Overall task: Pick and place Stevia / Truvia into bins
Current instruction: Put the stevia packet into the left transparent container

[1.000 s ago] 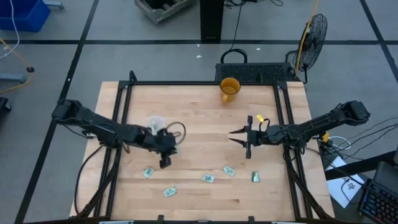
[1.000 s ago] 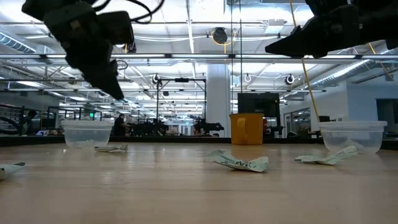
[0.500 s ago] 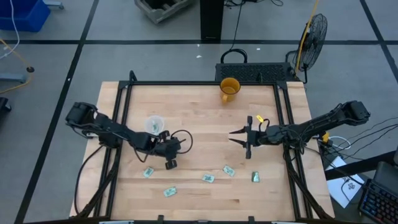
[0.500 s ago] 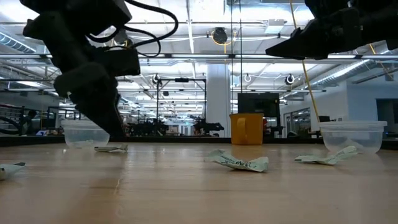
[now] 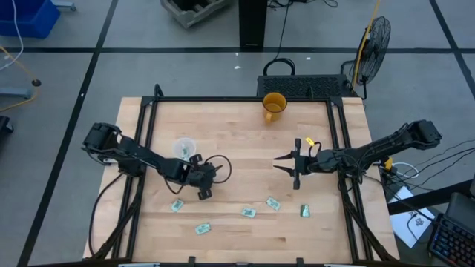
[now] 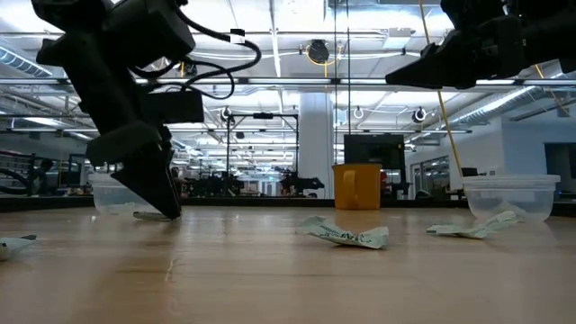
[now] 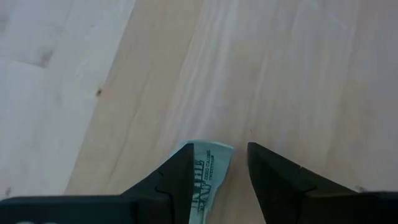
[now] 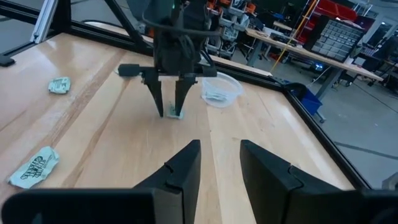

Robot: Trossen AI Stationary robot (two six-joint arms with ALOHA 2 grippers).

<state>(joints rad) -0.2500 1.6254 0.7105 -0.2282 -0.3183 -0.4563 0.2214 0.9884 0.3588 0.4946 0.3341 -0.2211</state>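
My left gripper (image 5: 202, 194) is open and points down at the table, just near of a clear cup (image 5: 183, 148). In the left wrist view its fingers (image 7: 221, 149) stand on either side of a pale green and white packet (image 7: 208, 168) lying flat on the wood. More packets lie flat along the near part of the table (image 5: 177, 205) (image 5: 202, 228) (image 5: 248, 212) (image 5: 273, 202). A second clear cup (image 6: 510, 196) shows at the right of the low view. My right gripper (image 5: 277, 162) hovers open above the table's middle right. My left gripper comes at the packet from above, pointing down, with its tips at the table top (image 6: 166, 211). One finger (image 7: 180, 171) stands right at the packet's long edge (image 7: 194, 163); I cannot tell whether it touches. A gap shows at the other finger.
A yellow-orange cup (image 5: 273, 105) stands near the table's far edge. One more packet (image 5: 305, 211) lies near and right of my right gripper. Black frame rails (image 5: 148, 126) run along the table's left, right and far sides. Bare wood lies between the two arms.
My left gripper has come down from well above the table until its fingertips reach the wood, shifting slightly toward the right. Its fingers now stand about a packet. My right arm has kept still.
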